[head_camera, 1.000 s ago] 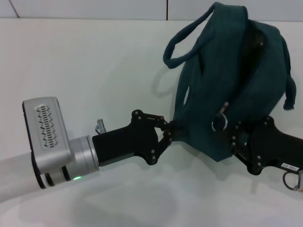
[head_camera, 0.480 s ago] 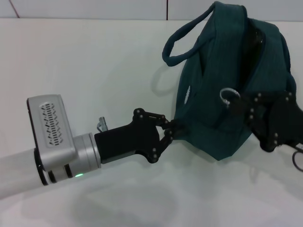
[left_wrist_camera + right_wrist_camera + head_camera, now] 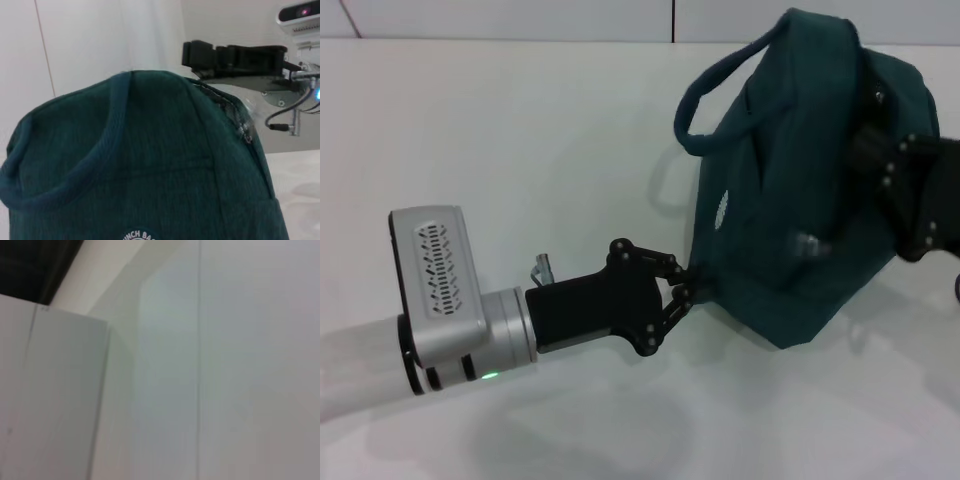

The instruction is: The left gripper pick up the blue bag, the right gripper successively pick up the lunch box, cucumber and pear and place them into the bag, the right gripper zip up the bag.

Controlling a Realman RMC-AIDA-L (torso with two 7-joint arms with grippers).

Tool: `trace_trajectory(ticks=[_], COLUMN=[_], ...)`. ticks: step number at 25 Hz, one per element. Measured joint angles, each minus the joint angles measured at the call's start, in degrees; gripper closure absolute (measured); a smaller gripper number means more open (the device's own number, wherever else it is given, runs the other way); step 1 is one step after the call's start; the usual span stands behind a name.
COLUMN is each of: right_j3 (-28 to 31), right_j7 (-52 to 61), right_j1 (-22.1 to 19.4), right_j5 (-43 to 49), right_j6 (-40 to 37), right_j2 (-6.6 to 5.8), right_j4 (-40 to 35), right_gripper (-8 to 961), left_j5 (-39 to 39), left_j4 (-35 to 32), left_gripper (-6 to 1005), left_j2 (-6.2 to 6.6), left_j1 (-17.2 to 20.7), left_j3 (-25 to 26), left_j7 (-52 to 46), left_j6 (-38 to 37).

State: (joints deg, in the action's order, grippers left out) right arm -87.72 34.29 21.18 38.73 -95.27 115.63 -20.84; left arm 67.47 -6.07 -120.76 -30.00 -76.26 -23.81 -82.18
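The blue bag [image 3: 790, 170] stands tilted on the white table, and its dark teal side fills the left wrist view [image 3: 150, 170]. My left gripper [image 3: 688, 288] is shut on the bag's lower left corner. My right gripper [image 3: 872, 140] is high on the bag's right side, against the zipper line; the left wrist view shows it [image 3: 192, 52] above the bag's top. A small metal zipper ring [image 3: 810, 243] hangs loose and blurred on the bag's front, apart from the right gripper. The lunch box, cucumber and pear are out of view.
The bag's carry handle [image 3: 695, 110] loops out to the left. White table [image 3: 520, 150] spreads left of and in front of the bag. The right wrist view shows only pale wall panels [image 3: 200, 365].
My right gripper has climbed from the bag's lower right corner up along the zipper to its upper right. The metal ring rose with it, then dropped back. The bag shifted slightly right.
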Motion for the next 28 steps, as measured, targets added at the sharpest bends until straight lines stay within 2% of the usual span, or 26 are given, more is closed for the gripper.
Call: trace_trajectory(ticks=[8, 11, 17, 25, 28], right_j3=[-1.16, -2.57, -2.84, -2.41, 1.36], right_j7=[-0.02, 1.99, 9.54, 12.17, 10.13], right_j1=[0.25, 0.24, 0.28, -1.93, -4.15], right_j5=[-1.20, 0.15, 9.38, 15.28, 14.95], right_j6=[-0.12, -0.60, -1.83, -1.51, -5.90], right_j2=[-0.04, -0.54, -2.29, -2.35, -1.95], right_j4=[0.02, -0.30, -0.43, 0.07, 0.00], right_gripper=[899, 895, 887, 603, 473], left_j5=[0.11, 0.10, -0.19, -0.70, -0.79], left_j4=[0.01, 0.09, 0.01, -0.13, -0.02], left_gripper=[950, 950, 950, 951, 951], left_j2=[0.16, 0.10, 0.03, -0.01, 0.01], left_j1=[-0.15, -0.11, -0.16, -0.18, -0.93], left_j3=[-0.03, -0.03, -0.03, 0.23, 0.20], left_j7=[0.00, 0.00, 0.00, -1.53, -3.74], left_j6=[0.02, 0.01, 0.01, -0.36, -0.29])
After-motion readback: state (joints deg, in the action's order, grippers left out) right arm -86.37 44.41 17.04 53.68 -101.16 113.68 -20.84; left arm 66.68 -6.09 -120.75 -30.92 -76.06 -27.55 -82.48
